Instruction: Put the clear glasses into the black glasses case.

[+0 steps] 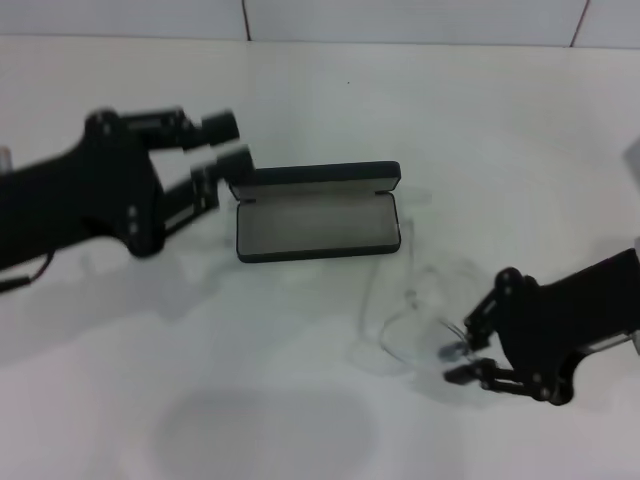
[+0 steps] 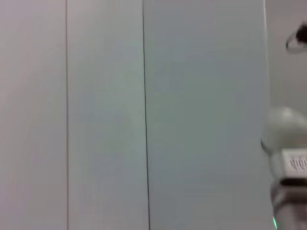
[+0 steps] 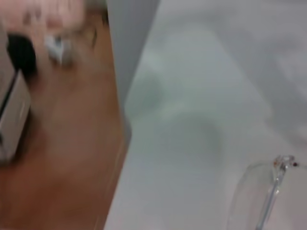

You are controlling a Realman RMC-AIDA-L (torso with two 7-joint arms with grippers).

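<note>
The black glasses case [image 1: 312, 254] lies open at the table's middle, grey lining up and its lid standing at the back. The clear glasses [image 1: 415, 325] are held above the white table in front of the case's right end, one thin arm reaching up toward it. My right gripper [image 1: 465, 348] is nearly closed at the glasses' right end, fingers gripping the frame's tip. The glasses' hinge and lens [image 3: 268, 201] show in the right wrist view. My left gripper [image 1: 228, 143] hovers open by the case's left end, beside the lid corner.
The white table [image 1: 300, 420] runs to a tiled wall at the back [image 1: 400, 20]. The right wrist view shows a brown surface [image 3: 62, 158] beyond the table edge. Wall panels [image 2: 105, 115] and a white fixture [image 2: 285, 129] fill the left wrist view.
</note>
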